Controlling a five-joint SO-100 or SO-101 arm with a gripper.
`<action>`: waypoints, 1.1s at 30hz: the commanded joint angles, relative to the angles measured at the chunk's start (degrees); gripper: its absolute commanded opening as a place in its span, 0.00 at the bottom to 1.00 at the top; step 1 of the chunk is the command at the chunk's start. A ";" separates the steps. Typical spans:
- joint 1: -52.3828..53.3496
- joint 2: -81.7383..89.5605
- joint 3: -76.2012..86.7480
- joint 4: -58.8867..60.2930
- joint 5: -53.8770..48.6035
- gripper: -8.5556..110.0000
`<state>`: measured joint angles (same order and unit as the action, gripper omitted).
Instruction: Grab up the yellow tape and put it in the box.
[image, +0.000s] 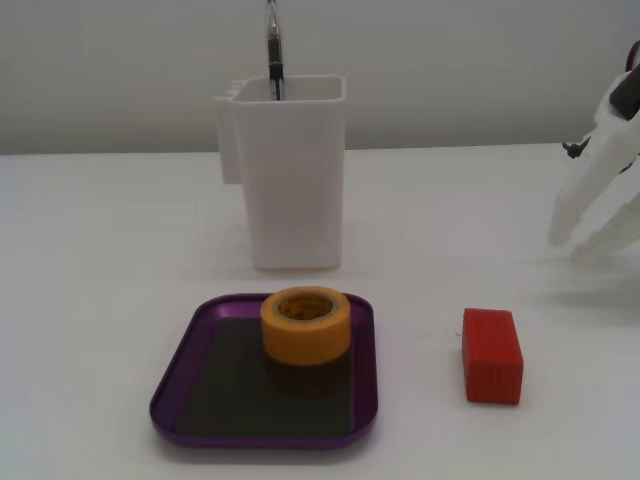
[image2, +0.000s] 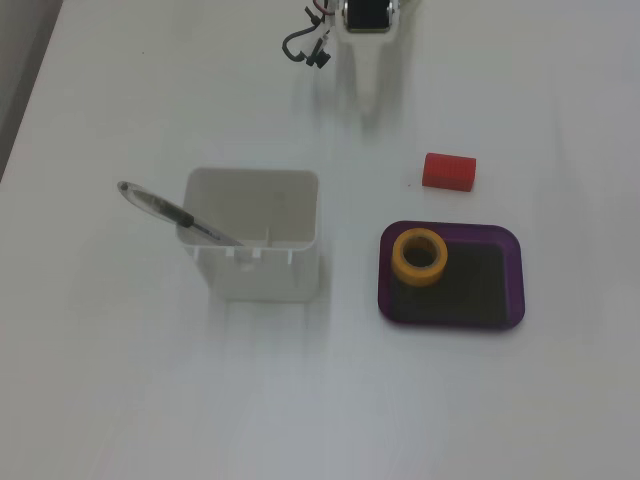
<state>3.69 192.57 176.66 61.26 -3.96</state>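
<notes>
White table (image: 120, 240): yellow tape (image: 306, 325) far from fingers (image: 565, 228)

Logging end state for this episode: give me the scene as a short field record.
yellow tape: flat inside the box, at its far rim in the low fixed view
box: purple tray on the table
claw: clear of everything, holding nothing; open or shut unclear
red block: on the table, outside the box
white container: holds a pen
</notes>
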 joint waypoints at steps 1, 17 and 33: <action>-0.53 3.87 0.62 0.26 0.62 0.07; -0.44 3.87 0.35 0.18 -0.09 0.07; -0.44 3.87 0.35 0.18 -0.09 0.07</action>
<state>3.52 192.57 176.66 61.26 -3.96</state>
